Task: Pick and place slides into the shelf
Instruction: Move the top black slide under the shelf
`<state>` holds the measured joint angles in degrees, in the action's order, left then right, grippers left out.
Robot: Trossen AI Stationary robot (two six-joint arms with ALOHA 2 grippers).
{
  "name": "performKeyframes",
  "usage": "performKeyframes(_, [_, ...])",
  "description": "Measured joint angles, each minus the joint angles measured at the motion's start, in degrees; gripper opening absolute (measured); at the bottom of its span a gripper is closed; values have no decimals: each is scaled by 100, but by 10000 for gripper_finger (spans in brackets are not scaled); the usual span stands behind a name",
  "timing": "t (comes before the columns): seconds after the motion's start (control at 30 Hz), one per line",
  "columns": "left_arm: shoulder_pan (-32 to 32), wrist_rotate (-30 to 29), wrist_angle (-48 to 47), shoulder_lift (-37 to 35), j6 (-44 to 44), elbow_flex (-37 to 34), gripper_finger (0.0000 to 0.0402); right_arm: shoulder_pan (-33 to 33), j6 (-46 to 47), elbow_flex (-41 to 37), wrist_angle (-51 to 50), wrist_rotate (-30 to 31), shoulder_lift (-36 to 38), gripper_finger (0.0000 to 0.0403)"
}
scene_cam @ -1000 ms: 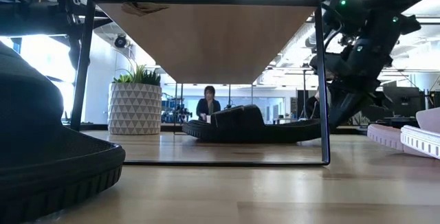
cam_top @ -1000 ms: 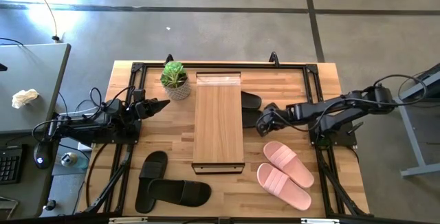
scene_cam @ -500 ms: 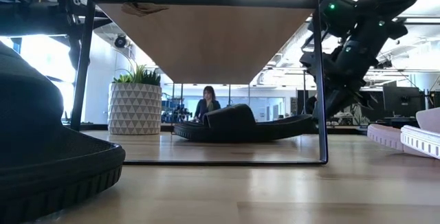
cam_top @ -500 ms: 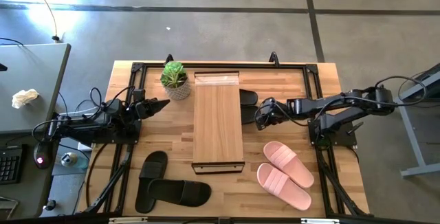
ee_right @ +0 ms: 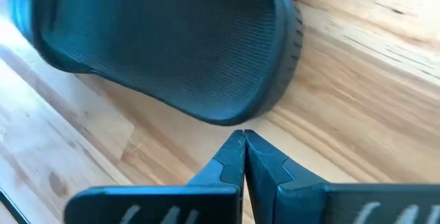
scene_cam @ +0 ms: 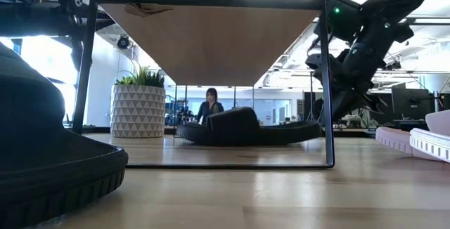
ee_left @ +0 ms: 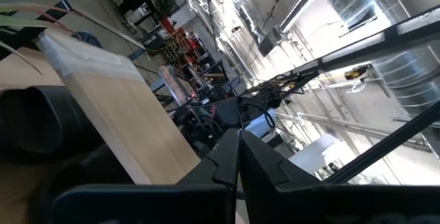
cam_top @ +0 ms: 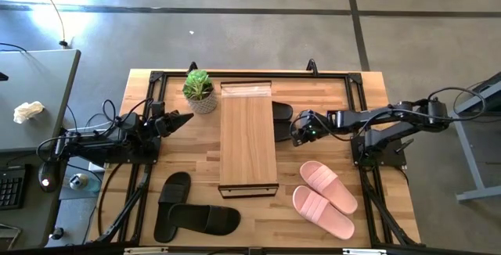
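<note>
Risk of overshoot is being noted: a black slide [cam_top: 282,122], half under the shelf [cam_top: 249,134] at its right side, is being nudged by the clenched, empty right gripper [cam_top: 298,128], and being pushed off-centre, it could pivot and jam.

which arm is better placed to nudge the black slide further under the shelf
Right. Its shut tool sits at the heel of the matte black slide sandal half under the light-wood rack. The left tool waits shut across the rack, by the potted plant.
</note>
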<state>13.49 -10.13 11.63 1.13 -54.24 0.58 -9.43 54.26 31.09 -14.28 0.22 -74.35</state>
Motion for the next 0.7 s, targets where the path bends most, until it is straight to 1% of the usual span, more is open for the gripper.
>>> performKeyframes(0.1, [0,5,-49,2,0,0,3,2,140,0,-81,8,81,0])
performKeyframes(0.2, [-1,47,-120,0,-8,-1,3,4,209,1,-206,197,303,0])
performKeyframes(0.27, [-1,74,-124,0,-17,-2,3,2,287,2,-479,446,532,0])
performKeyframes(0.4, [-1,181,-130,0,-17,-2,3,4,687,2,-1369,1188,935,0])
performKeyframes(0.47, [1,231,-136,2,-9,-1,3,-20,696,2,-1447,1340,977,0])
performKeyframes(0.57, [-1,307,-208,2,63,0,3,-136,148,-5,-1056,1148,808,0])
performKeyframes(0.7, [0,470,-278,2,233,-1,3,-324,-997,-15,-488,880,635,0])
